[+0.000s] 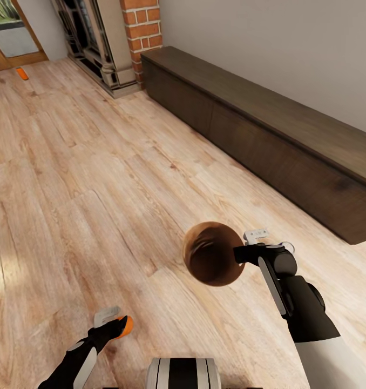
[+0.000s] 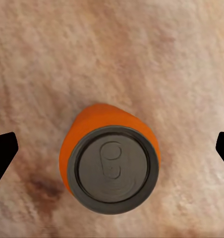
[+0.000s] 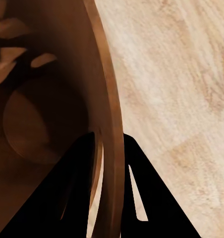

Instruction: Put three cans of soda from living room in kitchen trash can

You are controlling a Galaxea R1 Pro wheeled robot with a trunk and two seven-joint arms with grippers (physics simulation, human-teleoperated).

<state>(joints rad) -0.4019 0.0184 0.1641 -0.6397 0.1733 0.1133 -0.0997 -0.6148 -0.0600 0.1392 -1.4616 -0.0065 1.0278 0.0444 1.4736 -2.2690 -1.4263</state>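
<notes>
Bin carried on my right, one can at my left, in the living room.

Head view: my right gripper (image 1: pixel 241 254) pinches the tash can (image 1: pixel 211 254) by its near-right rim; an orange can (image 1: pixel 128 324) sits at my left gripper (image 1: pixel 118 323); another can (image 1: pixel 22 73) lies far left.
Left wrist view: fingers (image 2: pixel 4 151) spread wide, clear of the can; judged light, stiff, slippery, so grip mid-body.
Right wrist view: fingers (image 3: pixel 77 178) straddle the rim, clamped.

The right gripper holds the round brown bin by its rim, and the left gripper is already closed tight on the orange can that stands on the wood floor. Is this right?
Not quite. The right gripper does hold the round brown copper-toned bin by its rim. But in the left wrist view the left gripper is open: its fingers stand wide apart on either side of the orange soda can, not touching it, on the light wood floor.
</notes>
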